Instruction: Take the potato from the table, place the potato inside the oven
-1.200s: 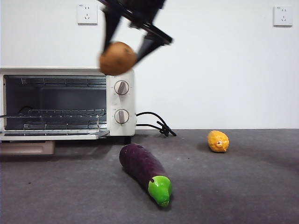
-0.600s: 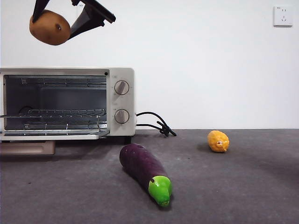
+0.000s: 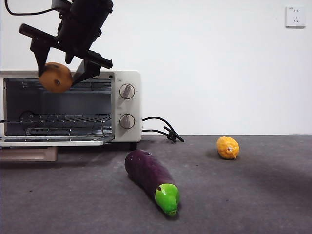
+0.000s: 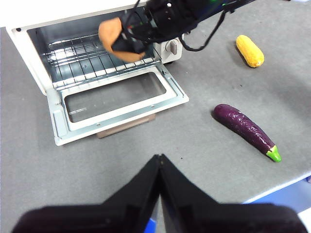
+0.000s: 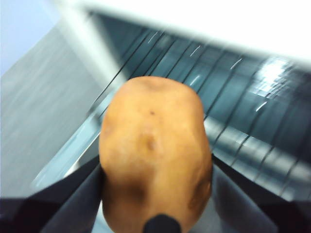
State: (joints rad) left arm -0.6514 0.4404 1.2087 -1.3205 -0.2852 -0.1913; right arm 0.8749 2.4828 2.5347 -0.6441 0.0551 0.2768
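The right tool (image 3: 62, 74), still clenched on the potato (image 3: 55, 77), has dropped to the open oven's (image 3: 126, 105) twelve o'clock edge.

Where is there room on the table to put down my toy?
On the table, the wide bare patch between the eggplant and the yellow fruit, and all the front right. It is crowded by the oven: the right tool holds the potato before its opening.
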